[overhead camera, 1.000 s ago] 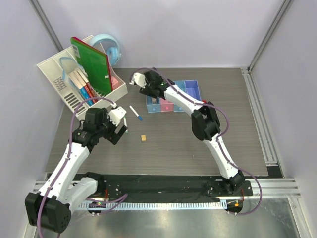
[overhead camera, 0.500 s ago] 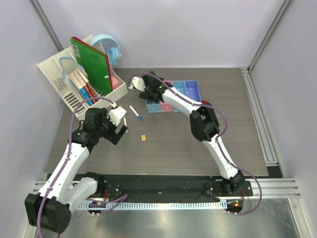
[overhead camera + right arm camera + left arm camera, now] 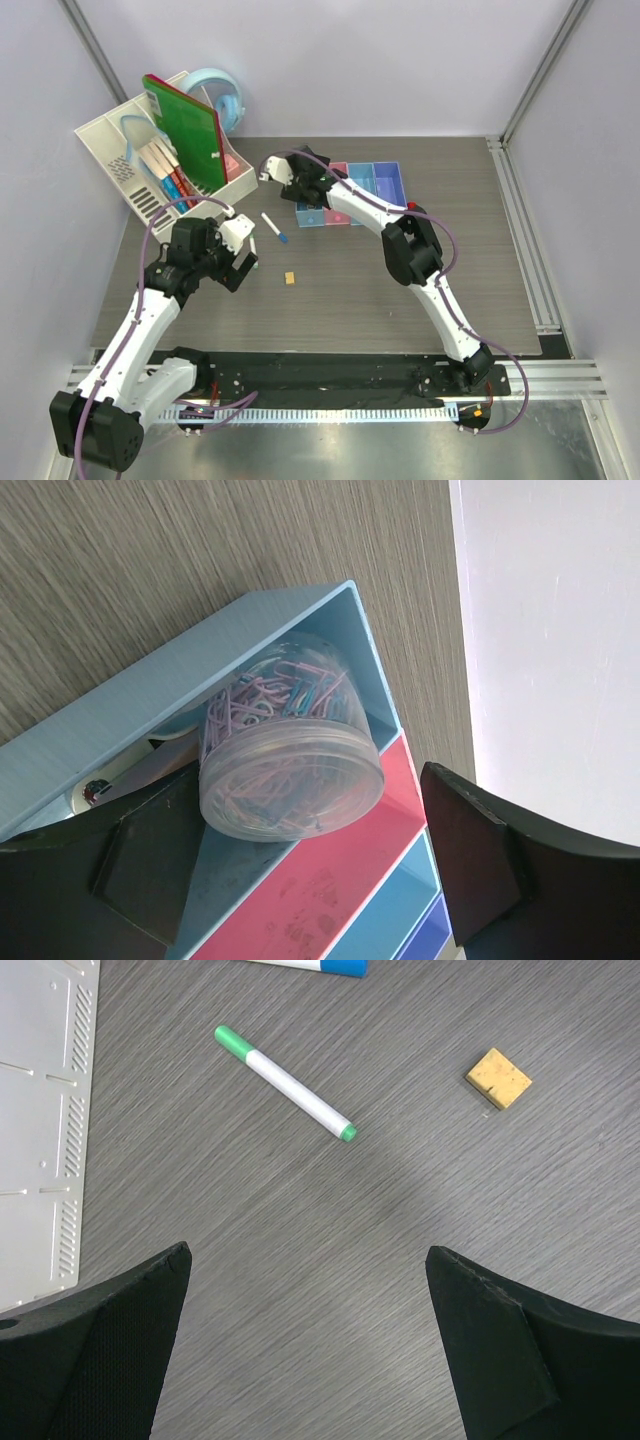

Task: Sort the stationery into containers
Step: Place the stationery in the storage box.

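Green-capped pen (image 3: pixel 283 1084) near orange block (image 3: pixel 498 1078)

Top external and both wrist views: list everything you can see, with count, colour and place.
table: one, dark wood-grain.
bins: four joined, light blue, pink, blue, violet-blue, rear centre.
clip tub: one, clear, in the light-blue bin.
green-capped pen: one, white, on the table, left of centre.
blue-capped pen: one, white, left of the bins.
orange block: one, on the table near the pens.
desk organizer: one, white, rear left.
book: one, green, standing in the desk organizer.
headphones: one pair, light blue, behind the desk organizer.
left end effector: open, over bare table near the green-capped pen.
right end effector: open, fingers either side of the clip tub.
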